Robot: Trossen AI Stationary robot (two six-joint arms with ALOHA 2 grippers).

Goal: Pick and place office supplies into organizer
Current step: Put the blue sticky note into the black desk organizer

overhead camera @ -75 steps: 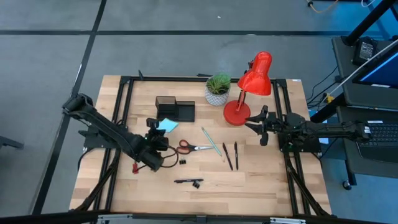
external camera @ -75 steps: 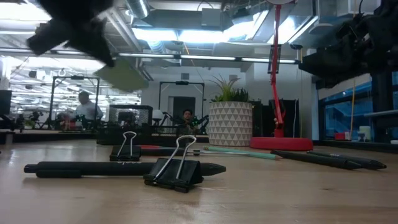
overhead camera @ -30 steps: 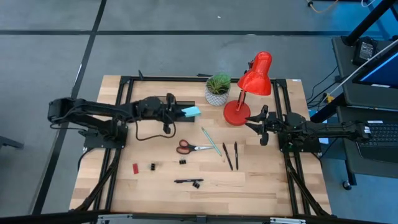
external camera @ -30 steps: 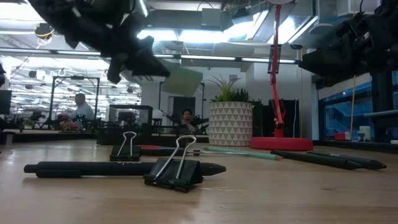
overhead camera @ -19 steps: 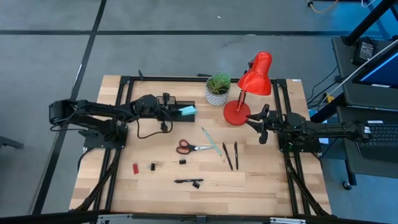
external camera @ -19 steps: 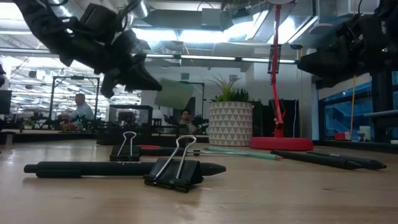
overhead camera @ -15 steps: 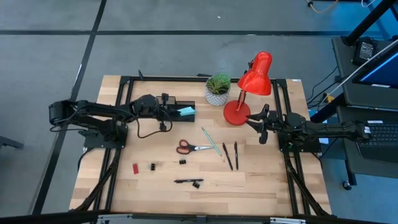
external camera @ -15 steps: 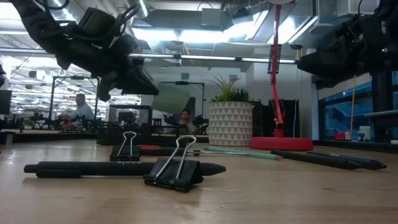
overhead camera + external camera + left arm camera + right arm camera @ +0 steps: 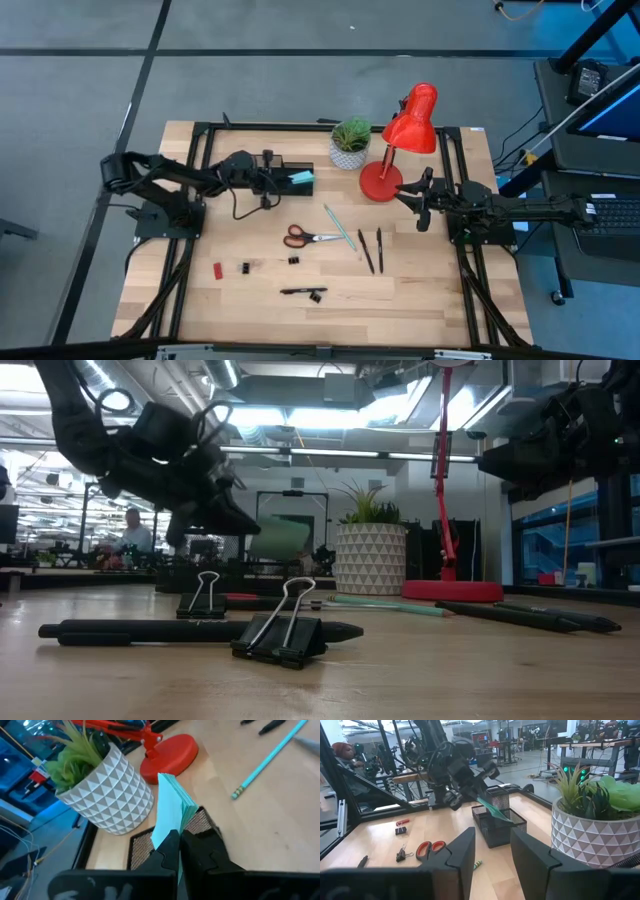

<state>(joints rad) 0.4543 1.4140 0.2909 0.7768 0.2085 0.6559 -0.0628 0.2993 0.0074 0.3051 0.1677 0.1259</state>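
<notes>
My left gripper [image 9: 285, 178] is shut on the light-blue notepad [image 9: 170, 802], which it holds above the black mesh organizer [image 9: 298, 190] at the table's far left. The red-handled scissors [image 9: 308, 237], a teal pencil [image 9: 340, 227], two black pens [image 9: 372, 248], another pen with a clip [image 9: 305, 292], small clips [image 9: 245, 268] and a red piece [image 9: 217, 269] all lie flat on the wood. My right gripper [image 9: 420, 205] waits open at the table's right, level, beside the lamp base. My left gripper pinches the notepad's near edge [image 9: 172, 827] between its two fingers [image 9: 165, 852]. It comes slanting down from the table's left. The pad stands on edge, tilted, its free end [image 9: 507, 817] over the organizer; I cannot tell whether it touches the mesh.
A red desk lamp [image 9: 400, 140] and a potted plant [image 9: 350, 143] stand at the far edge, right of the organizer. In the low view a binder clip [image 9: 285, 625] and a pen [image 9: 150, 630] lie close to the near edge. Black frame rails run along both sides.
My left gripper, still shut on the notepad, has sunk toward the organizer and moved toward the table's far edge. The pad has come down with it, from well above the organizer to just over its top.
</notes>
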